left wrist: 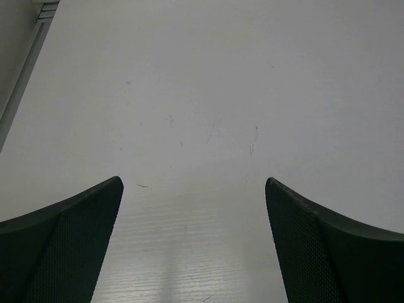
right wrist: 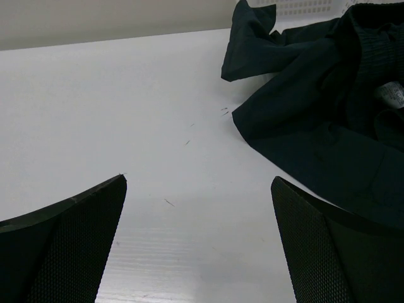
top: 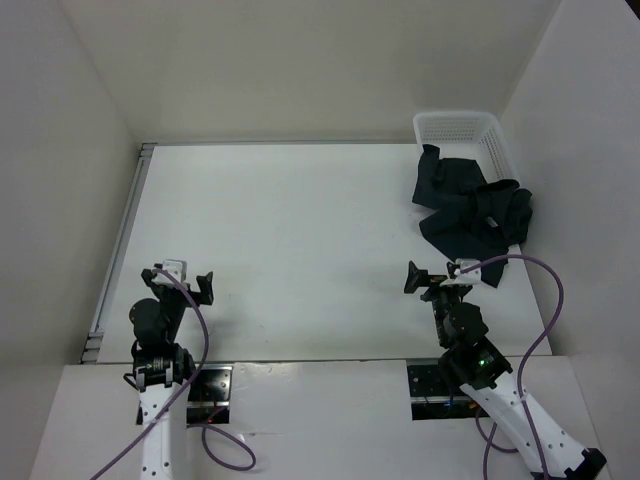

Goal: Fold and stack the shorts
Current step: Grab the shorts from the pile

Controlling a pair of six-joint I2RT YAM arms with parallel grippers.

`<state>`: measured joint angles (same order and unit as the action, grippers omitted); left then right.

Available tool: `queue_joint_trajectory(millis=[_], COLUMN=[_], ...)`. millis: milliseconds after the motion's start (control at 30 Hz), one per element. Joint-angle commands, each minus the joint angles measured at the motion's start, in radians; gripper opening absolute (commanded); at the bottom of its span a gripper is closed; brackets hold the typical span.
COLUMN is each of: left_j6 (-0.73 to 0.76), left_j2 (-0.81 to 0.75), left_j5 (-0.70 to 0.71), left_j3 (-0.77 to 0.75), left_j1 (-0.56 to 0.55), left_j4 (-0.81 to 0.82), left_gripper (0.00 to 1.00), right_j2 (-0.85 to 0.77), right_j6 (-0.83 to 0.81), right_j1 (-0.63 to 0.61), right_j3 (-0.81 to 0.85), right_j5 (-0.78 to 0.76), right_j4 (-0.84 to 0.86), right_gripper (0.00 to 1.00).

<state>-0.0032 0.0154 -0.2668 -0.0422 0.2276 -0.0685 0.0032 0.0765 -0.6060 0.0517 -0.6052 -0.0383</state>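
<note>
Shorts: crumpled at the far right corner of the table, overlapping the mesh basket.
Left gripper: released, empty.
Right gripper: released; we'd pinch the near hem and drag it centreward.

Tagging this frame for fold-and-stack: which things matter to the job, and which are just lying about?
Job:
shorts, crumpled at the table's far right
right gripper, open, nearest them
left gripper, open, over bare table

Lying about:
white mesh basket, its near end overlapped by the shorts

On the table, far right, the shorts lie partly over the basket.
</note>
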Motion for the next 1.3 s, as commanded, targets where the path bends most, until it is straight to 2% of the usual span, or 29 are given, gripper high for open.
queue_joint_trajectory(millis=[0, 167, 200, 233, 267, 300, 333, 367, 400, 433, 467, 533, 567, 633, 667, 700, 733, 767, 800, 833, 867, 900, 933, 1000, 1033, 1100, 1133, 1200, 1267], left_j6=[0.003, 0.003, 0.003, 0.003, 0.003, 0.003, 0.003, 0.003, 0.003, 0.003, 0.003, 0.003, 0.003, 0.003, 0.003, 0.003, 0.003, 0.003, 0.003, 0.003, 0.003, 0.003, 0.003, 0.003, 0.003, 0.003, 0.003, 0.003, 0.003], left_j2=[-0.046, -0.046, -0.046, -0.046, -0.046, -0.046, -0.046, -0.046, -0.046, -0.046, -0.046, -0.046, -0.046, -0.046, -0.002, 0.039, 0.158, 0.235, 0.320, 0.503, 0.594, 0.680, 0.856, 1.034, 1.199, 1.317, 1.380, 1.417, 1.426], left_j5=[-0.003, -0.015, -0.041, -0.192, -0.333, -0.412, -0.595, -0.667, -0.760, -0.813, -0.802, -0.783, -0.782, -0.796, -0.805, -0.805, -0.781, -0.714, -0.666, -0.610, -0.491, -0.429, -0.363, -0.232, -0.232, -0.258, -0.274, -0.302, -0.302], left_j3=[0.031, 0.031, 0.019, -0.007, -0.007, -0.018, -0.030, -0.030, -0.030, -0.039, -0.013, 0.024, 0.024, 0.024, 0.007, -0.010, -0.068, -0.106, -0.152, -0.209, -0.340, -0.411, -0.491, -0.660, -0.818, -0.925, -0.973, -0.982, -0.983], left_j1=[-0.002, -0.002, -0.002, -0.002, -0.002, -0.002, -0.002, -0.002, -0.002, -0.013, -0.023, -0.033, -0.045, -0.065, -0.079, -0.114, -0.134, -0.155, -0.204, -0.230, -0.256, -0.286, -0.344, -0.379, -0.379, -0.369, -0.379, -0.401, -0.433], left_j4=[0.030, 0.030, 0.030, 0.003, -0.038, -0.056, -0.092, -0.132, -0.257, -0.284, -0.154, -0.038, 0.054, 0.152, 0.262, 0.291, 0.300, 0.300, 0.288, 0.245, 0.228, 0.217, 0.158, 0.064, -0.042, -0.126, -0.173, -0.174, -0.174], left_gripper=[1.00, 1.00, 1.00, 1.00, 1.00, 1.00, 1.00, 1.00, 1.00, 1.00, 1.00, 1.00, 1.00, 1.00, 1.00, 1.00, 1.00, 1.00, 1.00, 1.00, 1.00, 1.00, 1.00, 1.00, 1.00, 1.00, 1.00, 1.00, 1.00], right_j2=[-0.016, -0.016, -0.016, -0.016, -0.016, -0.016, -0.016, -0.016, -0.016, -0.016, -0.016, -0.016, -0.016, 0.015, 0.036, 0.108, 0.163, 0.229, 0.386, 0.473, 0.559, 0.739, 0.824, 0.975, 1.080, 1.141, 1.176, 1.208, 1.271], right_j6=[-0.012, -0.026, -0.068, -0.137, -0.423, -0.551, -0.663, -1.165, -1.489, -1.714, -1.785, -1.736, -1.683, -1.664, -1.664, -1.638, -1.605, -1.557, -1.502, -1.342, -1.242, -1.141, -0.959, -0.768, -0.633, -0.534, -0.467, -0.439, -0.416], right_j1=[0.006, 0.006, 0.006, 0.006, 0.006, 0.006, 0.006, 0.006, 0.006, 0.006, 0.006, 0.006, 0.006, 0.040, 0.049, 0.049, 0.063, 0.063, 0.063, 0.063, 0.081, 0.106, 0.148, 0.344, 0.426, 0.635, 0.685, 0.774, 0.810], right_j3=[-0.053, -0.053, -0.053, -0.038, -0.038, -0.026, -0.026, -0.039, -0.049, -0.049, -0.049, -0.040, -0.055, -0.030, -0.012, 0.049, 0.088, 0.129, 0.220, 0.270, 0.325, 0.456, 0.530, 0.714, 0.756, 0.831, 0.844, 0.873, 0.885], right_j5=[0.001, 0.001, 0.098, 0.199, 0.338, 0.464, 0.665, 0.770, 0.853, 0.834, 0.823, 0.802, 0.833, 0.925, 0.939, 0.940, 0.879, 0.821, 0.749, 0.667, 0.510, 0.457, 0.438, 0.464, 0.482, 0.498, 0.477, 0.467, 0.467], right_j4=[0.012, 0.021, 0.021, 0.021, 0.021, 0.021, 0.021, -0.029, -0.128, -0.278, -0.240, -0.096, 0.131, 0.265, 0.285, 0.285, 0.285, 0.285, 0.285, 0.285, 0.229, 0.156, 0.065, -0.096, -0.116, -0.117, -0.117, -0.147, -0.198], right_gripper=[1.00, 1.00, 1.00, 1.00, 1.00, 1.00, 1.00, 1.00, 1.00, 1.00, 1.00, 1.00, 1.00, 1.00, 1.00, 1.00, 1.00, 1.00, 1.00, 1.00, 1.00, 1.00, 1.00, 1.00, 1.00, 1.00, 1.00, 1.00, 1.00])
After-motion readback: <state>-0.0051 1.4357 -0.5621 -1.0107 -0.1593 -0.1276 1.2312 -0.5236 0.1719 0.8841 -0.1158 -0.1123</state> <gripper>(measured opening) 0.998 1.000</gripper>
